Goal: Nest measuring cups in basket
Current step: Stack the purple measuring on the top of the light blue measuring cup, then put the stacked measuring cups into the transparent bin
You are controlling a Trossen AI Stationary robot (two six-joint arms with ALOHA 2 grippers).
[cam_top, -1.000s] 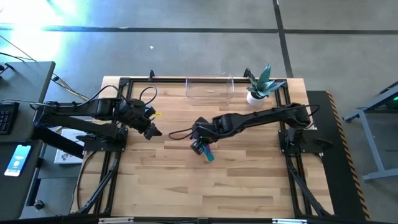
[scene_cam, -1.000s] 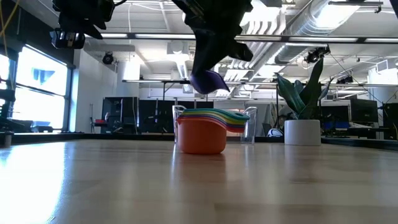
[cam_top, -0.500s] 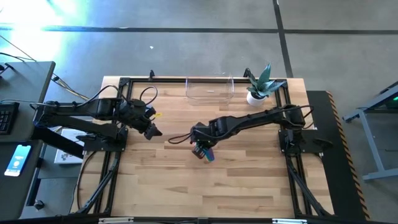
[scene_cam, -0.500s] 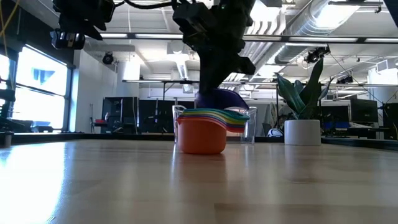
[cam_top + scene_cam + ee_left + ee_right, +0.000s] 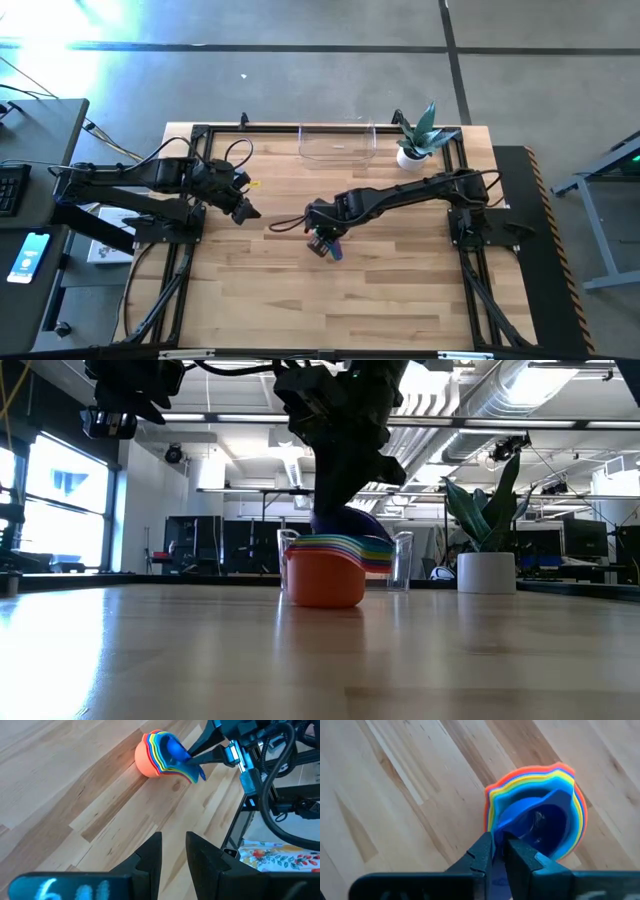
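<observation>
A nested stack of measuring cups (image 5: 334,250), orange outermost, stands mid-table on its base (image 5: 325,575). The innermost, purple cup (image 5: 540,822) sits in the stack's top, and its handle sticks out to one side (image 5: 192,770). My right gripper (image 5: 500,851) hangs over the stack (image 5: 322,240), its fingers nearly together at this cup's edge. My left gripper (image 5: 247,211) waits above the table's left part, open and empty (image 5: 173,851). The clear basket (image 5: 337,145) stands at the far edge with no cups in it. My right gripper has let go of the purple cup, its two fingers just opening where the handle meets the rim (image 5: 501,834). The fingers come steeply from above. The cup rests inside the stack (image 5: 345,522), which stands on the table.
A white plant pot (image 5: 411,155) with a green plant stands right of the basket at the far edge. Bare wood lies all around the stack and along the near half of the table (image 5: 330,300).
My right gripper has gone down with the purple cup. The cup hung tilted above the stack a second ago; now it sits in the stack's top. The stack itself has stayed in place.
</observation>
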